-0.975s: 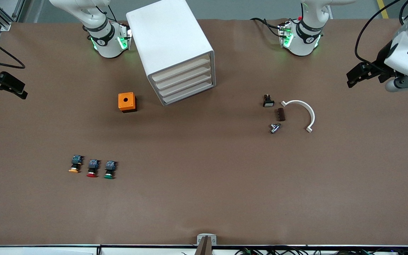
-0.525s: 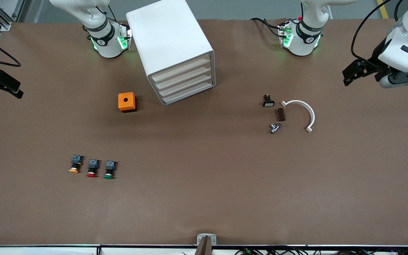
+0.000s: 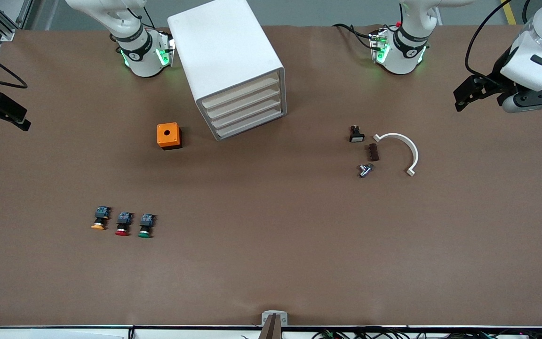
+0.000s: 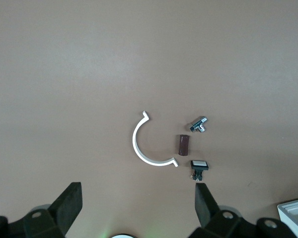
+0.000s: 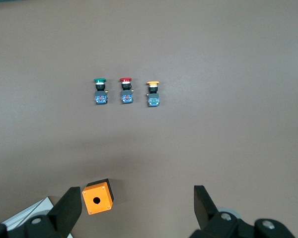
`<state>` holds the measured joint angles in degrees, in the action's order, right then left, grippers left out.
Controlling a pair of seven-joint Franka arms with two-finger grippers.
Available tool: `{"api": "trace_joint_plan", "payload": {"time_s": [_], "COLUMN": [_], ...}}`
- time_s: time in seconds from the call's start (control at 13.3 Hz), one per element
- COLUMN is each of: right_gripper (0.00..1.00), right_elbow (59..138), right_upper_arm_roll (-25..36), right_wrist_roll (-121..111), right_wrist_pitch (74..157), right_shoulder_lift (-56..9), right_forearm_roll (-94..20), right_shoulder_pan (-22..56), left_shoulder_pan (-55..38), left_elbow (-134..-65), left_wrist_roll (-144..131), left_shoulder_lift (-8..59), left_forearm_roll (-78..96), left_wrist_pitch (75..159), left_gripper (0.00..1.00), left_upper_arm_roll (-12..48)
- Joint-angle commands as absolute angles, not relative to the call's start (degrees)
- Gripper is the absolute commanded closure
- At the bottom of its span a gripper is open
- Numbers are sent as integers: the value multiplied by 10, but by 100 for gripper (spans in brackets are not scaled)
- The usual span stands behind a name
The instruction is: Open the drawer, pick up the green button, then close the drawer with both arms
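Observation:
The white cabinet stands near the right arm's base, and its four alike drawers are all pushed in. The green-capped button stands on the table with a red-capped and an orange-capped one, nearer to the front camera than the cabinet; it also shows in the right wrist view. My right gripper is open and empty, up over the right arm's end of the table. My left gripper is open and empty, up over the left arm's end.
An orange box with a round hole sits beside the cabinet. A white curved clamp, a brown block, a metal fitting and a small black switch lie toward the left arm's end. The red-capped button and the orange-capped button stand beside the green one.
My left gripper has drawn back toward the bases' edge of the table. My right gripper shifted slightly, then held still. Nothing on the table moved.

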<state>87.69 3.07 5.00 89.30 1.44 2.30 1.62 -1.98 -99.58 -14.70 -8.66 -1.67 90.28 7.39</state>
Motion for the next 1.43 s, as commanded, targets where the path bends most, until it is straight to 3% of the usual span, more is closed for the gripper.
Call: {"api": "trace_joint_plan", "payload": {"time_s": [0.0, 1.35], "right_gripper": [0, 0], "right_elbow": [869, 870], "right_upper_arm_roll": [22, 23], "right_wrist_roll": [40, 44], "right_wrist_pitch": [887, 897], "right_shoulder_lift": [13, 14], "right_forearm_roll": [22, 13], "right_shoulder_pan": [4, 3], "left_shoulder_pan": [-18, -7], "left_elbow": [-1000, -960], "left_wrist_roll": [-138, -141], "left_shoulder_lift": [-95, -69], "left_forearm_roll": [-15, -15], "left_wrist_pitch": [897, 898], "left_gripper": [0, 0], "left_upper_arm_roll": [73, 66]}}
